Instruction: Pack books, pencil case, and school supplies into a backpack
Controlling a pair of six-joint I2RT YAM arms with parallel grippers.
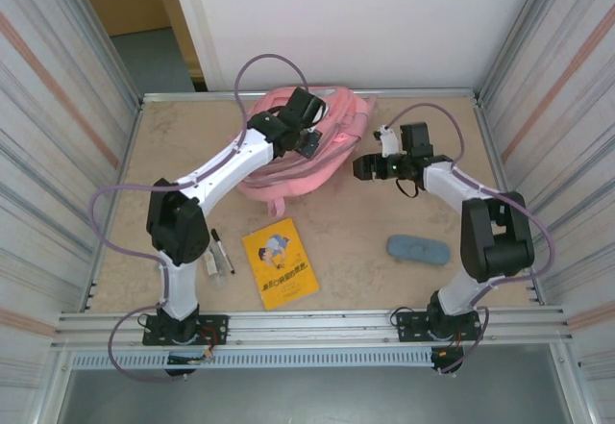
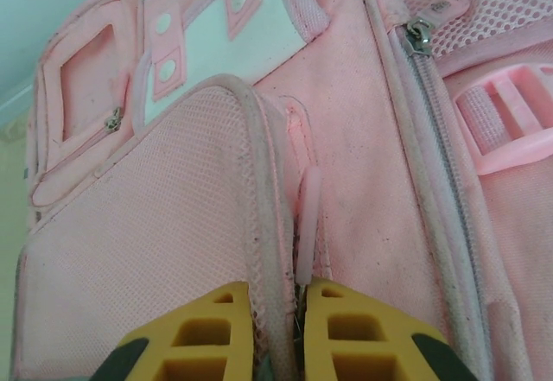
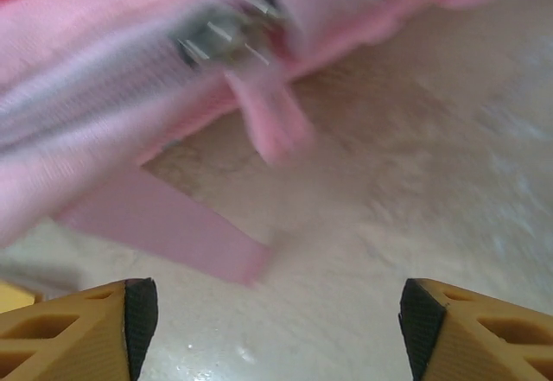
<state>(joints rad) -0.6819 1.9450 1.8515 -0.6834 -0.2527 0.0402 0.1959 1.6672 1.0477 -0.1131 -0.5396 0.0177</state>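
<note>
The pink backpack [image 1: 332, 150] lies at the back middle of the table. My left gripper [image 1: 307, 137] is on top of it. In the left wrist view that gripper [image 2: 276, 312] is shut on the raised seam of the backpack [image 2: 363, 139], beside a pale pink zip pull [image 2: 307, 217]. My right gripper [image 1: 363, 166] hovers open just right of the bag. In the right wrist view, which is blurred, the right gripper [image 3: 276, 312] has only table between its fingers, short of a pink strap [image 3: 164, 225]. The yellow book [image 1: 280, 262], the blue-grey pencil case [image 1: 418, 249] and a black marker [image 1: 222, 250] lie on the near table.
A small pale piece [image 1: 210, 265] lies beside the marker near the left arm's base. Striped curtains [image 1: 115, 145] close in the table on both sides. A grey zip slider [image 2: 419, 35] sits on the bag's right seam.
</note>
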